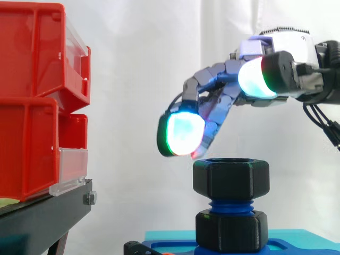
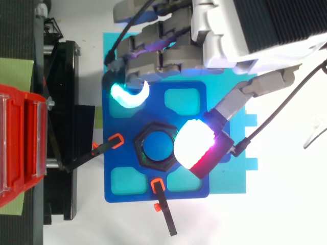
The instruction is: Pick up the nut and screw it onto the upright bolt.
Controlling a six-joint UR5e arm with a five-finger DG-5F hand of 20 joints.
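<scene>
Robot hand (image 1: pixel 281 45) hangs above the black hex nut (image 1: pixel 231 179), its fingers loosely bent and spread, holding nothing. One glowing fingertip (image 1: pixel 183 133) sits just above and to the left of the nut, apart from it.

The nut sits on the top end of the blue threaded bolt (image 1: pixel 231 204), level, with its bore pointing straight up. The bolt stands upright, long axis vertical, and a second black nut (image 1: pixel 231 231) sits at its foot.

From above, the bolt's blue end shows through the nut's hole. It rises from a blue base plate (image 2: pixel 153 109) with rounded recesses showing cyan floors.

Two stacked red bins (image 1: pixel 32 53) stand at the left on a black stand (image 1: pixel 42 218); their contents cannot be made out.
</scene>
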